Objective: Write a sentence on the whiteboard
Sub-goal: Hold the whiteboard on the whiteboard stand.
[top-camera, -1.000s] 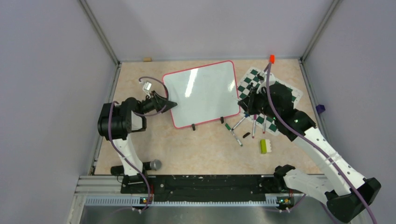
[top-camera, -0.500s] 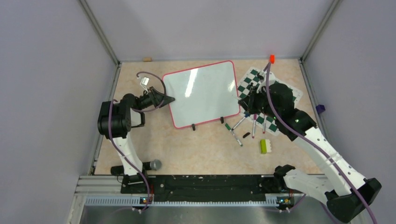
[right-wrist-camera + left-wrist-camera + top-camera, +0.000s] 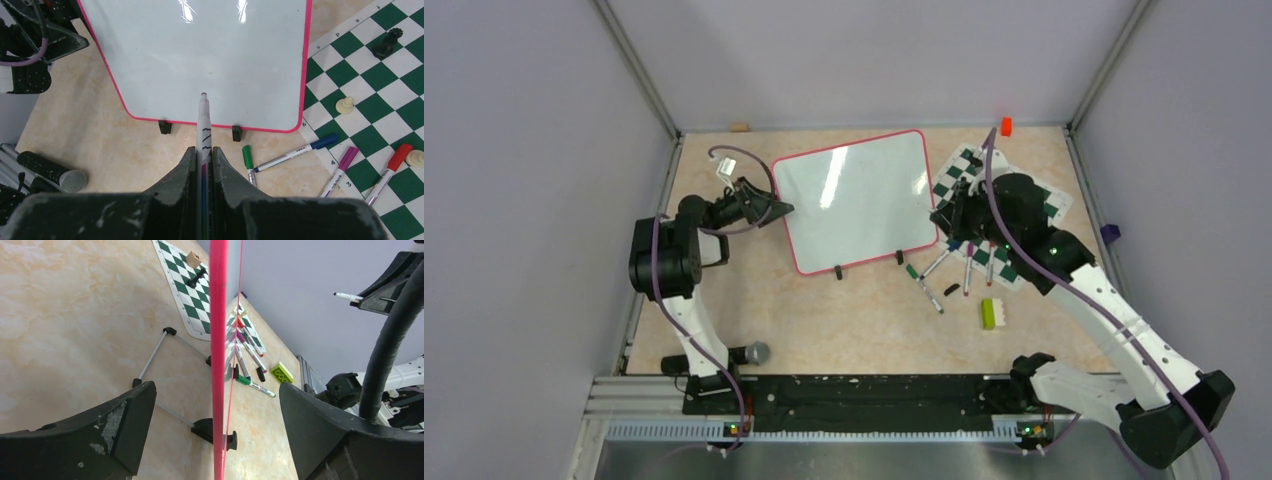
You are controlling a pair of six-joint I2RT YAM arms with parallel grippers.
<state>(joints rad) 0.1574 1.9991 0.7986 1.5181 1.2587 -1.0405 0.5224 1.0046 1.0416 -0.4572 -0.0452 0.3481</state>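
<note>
The whiteboard (image 3: 854, 200) with a pink rim leans on two black clips (image 3: 165, 126) at its near edge. Its face (image 3: 200, 55) is blank white with glare; no sentence shows on it. My left gripper (image 3: 772, 210) is open at the board's left edge. In the left wrist view the rim (image 3: 218, 330) runs between the fingers of that gripper (image 3: 215, 392) without touching either. My right gripper (image 3: 948, 216) (image 3: 202, 150) is shut on a white marker (image 3: 203, 125), whose uncapped tip sits just over the board's right edge.
A green-and-white chess mat (image 3: 1044, 205) with a few pieces lies right of the board. Several markers (image 3: 969, 268), a black cap (image 3: 951, 290) and a green brick (image 3: 990, 313) lie near it. A grey-headed microphone (image 3: 754, 352) lies front left, an orange block (image 3: 1006, 125) at the back.
My left gripper has opened, let go of the board's left edge and drawn back a little to the left. The right gripper, still holding the marker, has barely shifted.
</note>
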